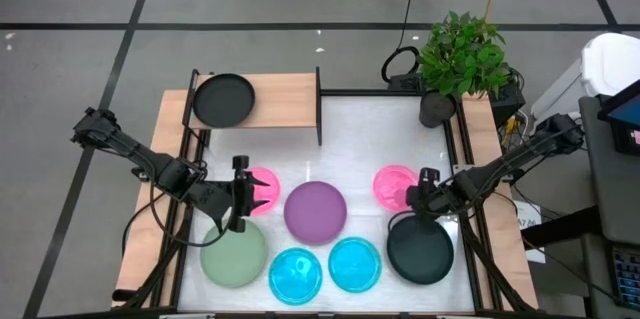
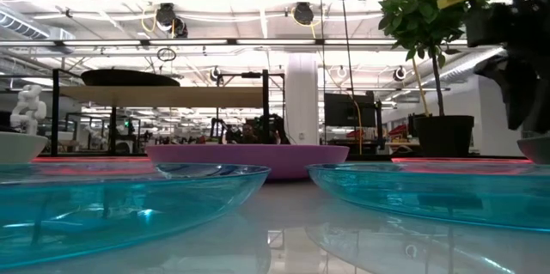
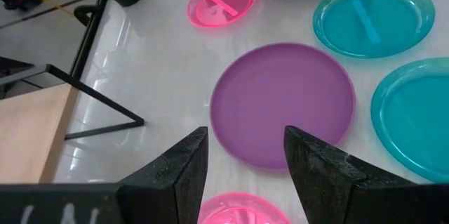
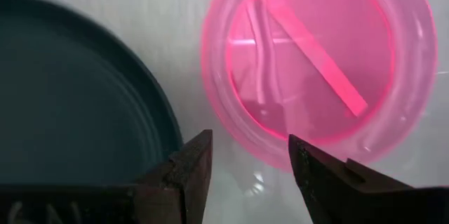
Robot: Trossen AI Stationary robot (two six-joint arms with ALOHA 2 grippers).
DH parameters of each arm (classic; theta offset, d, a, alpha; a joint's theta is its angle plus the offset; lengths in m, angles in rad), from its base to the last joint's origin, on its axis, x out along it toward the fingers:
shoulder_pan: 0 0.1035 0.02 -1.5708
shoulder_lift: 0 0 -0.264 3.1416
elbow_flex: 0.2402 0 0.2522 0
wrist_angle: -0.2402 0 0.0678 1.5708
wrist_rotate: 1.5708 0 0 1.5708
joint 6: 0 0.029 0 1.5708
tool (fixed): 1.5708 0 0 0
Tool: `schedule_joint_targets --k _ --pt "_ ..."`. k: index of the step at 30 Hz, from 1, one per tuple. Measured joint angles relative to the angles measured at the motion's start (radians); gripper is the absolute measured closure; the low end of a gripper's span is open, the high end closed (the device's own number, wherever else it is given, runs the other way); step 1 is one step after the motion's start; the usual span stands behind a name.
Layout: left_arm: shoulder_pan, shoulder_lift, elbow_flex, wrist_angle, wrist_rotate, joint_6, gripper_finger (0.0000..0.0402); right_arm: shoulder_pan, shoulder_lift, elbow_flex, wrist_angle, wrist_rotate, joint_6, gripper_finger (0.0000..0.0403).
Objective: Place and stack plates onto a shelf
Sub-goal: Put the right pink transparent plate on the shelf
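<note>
The shelf (image 1: 280, 99) stands at the table's far left and carries one black plate (image 1: 223, 99). On the white table lie two pink plates (image 1: 265, 191) (image 1: 392, 185), a purple plate (image 1: 315, 211), a sage-green plate (image 1: 233, 254), two cyan plates (image 1: 296, 275) (image 1: 354, 264) and a second black plate (image 1: 420, 250). My left gripper (image 1: 243, 197) hangs open over the left pink plate, pointing at the purple plate (image 3: 280, 104). My right gripper (image 4: 249, 140) is open and points steeply down between the right pink plate (image 4: 316, 55) and the black plate (image 4: 70, 90).
A potted plant (image 1: 460, 57) stands at the table's far right corner. Black frame posts (image 1: 319, 106) rise at the shelf's right end. The bare tabletop (image 1: 380, 129) between shelf and plant is free. The right half of the shelf board carries nothing.
</note>
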Motion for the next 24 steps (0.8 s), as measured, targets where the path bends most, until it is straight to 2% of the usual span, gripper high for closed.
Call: schedule_joint_targets --k 7,11,19,24 --pt "0.0 0.0 0.0 0.0 0.0 0.0 0.0209 -0.012 0.001 0.0 -0.036 0.002 -0.115 0.0234" --pt "0.0 0.0 0.0 0.0 0.0 -0.001 0.0209 -0.025 0.006 0.0 -0.033 0.004 -0.124 0.0241" --pt "0.0 0.0 0.0 0.0 0.0 -0.001 0.0209 -0.043 0.093 0.0 -0.033 0.003 -0.117 0.0278" --pt "0.0 0.0 0.0 0.0 0.001 -0.001 0.0209 -0.043 0.142 0.0 -0.022 0.002 -0.147 0.0284"
